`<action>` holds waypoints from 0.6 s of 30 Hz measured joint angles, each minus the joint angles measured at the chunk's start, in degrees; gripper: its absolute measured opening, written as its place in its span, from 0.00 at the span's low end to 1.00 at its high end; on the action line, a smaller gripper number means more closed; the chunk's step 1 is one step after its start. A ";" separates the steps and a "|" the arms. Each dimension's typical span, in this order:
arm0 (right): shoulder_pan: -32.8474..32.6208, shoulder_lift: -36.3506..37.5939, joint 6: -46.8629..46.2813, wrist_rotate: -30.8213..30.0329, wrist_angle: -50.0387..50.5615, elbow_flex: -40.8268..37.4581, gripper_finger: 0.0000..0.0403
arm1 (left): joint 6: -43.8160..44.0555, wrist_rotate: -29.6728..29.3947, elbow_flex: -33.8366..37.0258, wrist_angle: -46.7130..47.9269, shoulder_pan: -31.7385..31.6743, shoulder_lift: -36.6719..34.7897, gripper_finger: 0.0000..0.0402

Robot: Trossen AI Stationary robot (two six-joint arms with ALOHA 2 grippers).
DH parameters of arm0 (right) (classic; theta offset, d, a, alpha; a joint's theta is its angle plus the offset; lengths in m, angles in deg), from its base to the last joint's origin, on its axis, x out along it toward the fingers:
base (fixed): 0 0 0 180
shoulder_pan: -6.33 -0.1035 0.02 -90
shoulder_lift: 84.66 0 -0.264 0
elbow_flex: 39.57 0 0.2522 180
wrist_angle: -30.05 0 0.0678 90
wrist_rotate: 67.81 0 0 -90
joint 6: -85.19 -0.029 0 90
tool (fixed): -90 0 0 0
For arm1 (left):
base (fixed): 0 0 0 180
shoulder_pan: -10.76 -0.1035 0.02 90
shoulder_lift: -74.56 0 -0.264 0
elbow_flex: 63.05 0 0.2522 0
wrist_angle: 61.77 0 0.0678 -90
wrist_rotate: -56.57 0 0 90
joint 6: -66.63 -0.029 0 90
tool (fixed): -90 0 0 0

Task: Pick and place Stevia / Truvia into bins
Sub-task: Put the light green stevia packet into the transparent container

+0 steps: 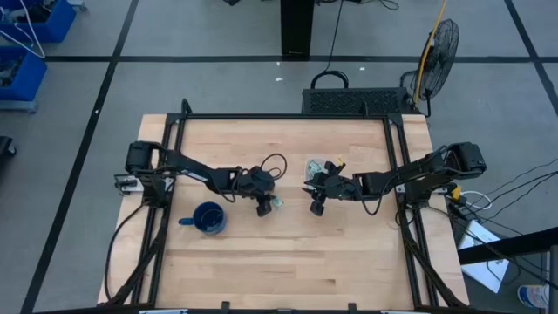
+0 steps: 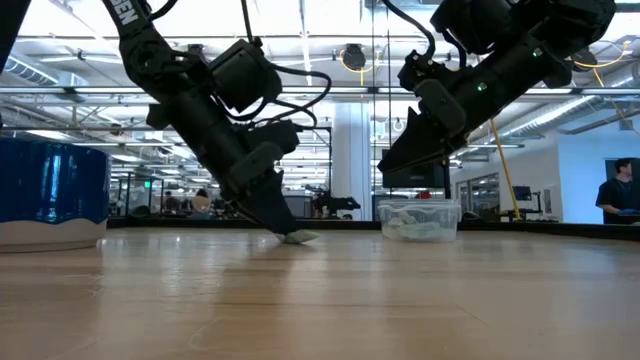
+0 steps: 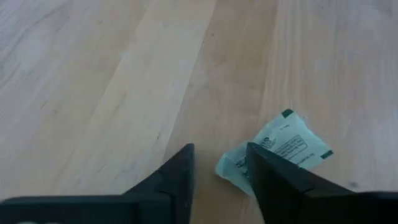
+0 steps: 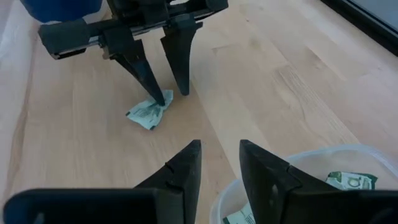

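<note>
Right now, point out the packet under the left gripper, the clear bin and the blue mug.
packet [image 4: 149, 113], right wrist view, middle of the crumpled paper.
clear bin [image 2: 419, 218], low view, front wall.
blue mug [image 1: 209, 218], high view, rim.
left gripper [image 4: 166, 91], right wrist view, between the fingertips.

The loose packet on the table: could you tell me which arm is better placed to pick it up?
Left. Its open tool already touches the packet, while the right tool hangs above the clear bin.
</note>
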 joint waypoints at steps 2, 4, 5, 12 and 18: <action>0.00 0.00 0.00 0.00 -0.36 0.00 0.25 | -0.77 1.26 0.02 0.00 0.00 -0.20 0.30; 0.00 0.00 -0.04 0.00 -0.49 0.00 0.25 | -1.66 2.20 0.02 -0.13 0.04 -0.20 0.21; 0.00 0.00 -0.17 0.02 -0.67 0.00 0.25 | -1.93 2.42 0.02 -0.17 0.04 -0.20 0.17; -1.56 6.34 -4.89 17.01 2.74 0.04 0.25 | 3.37 3.00 0.07 -7.71 0.62 -0.58 0.02; -5.48 17.30 -7.82 10.88 19.36 0.04 0.25 | -1.24 3.16 -8.03 -12.52 0.86 -0.66 0.02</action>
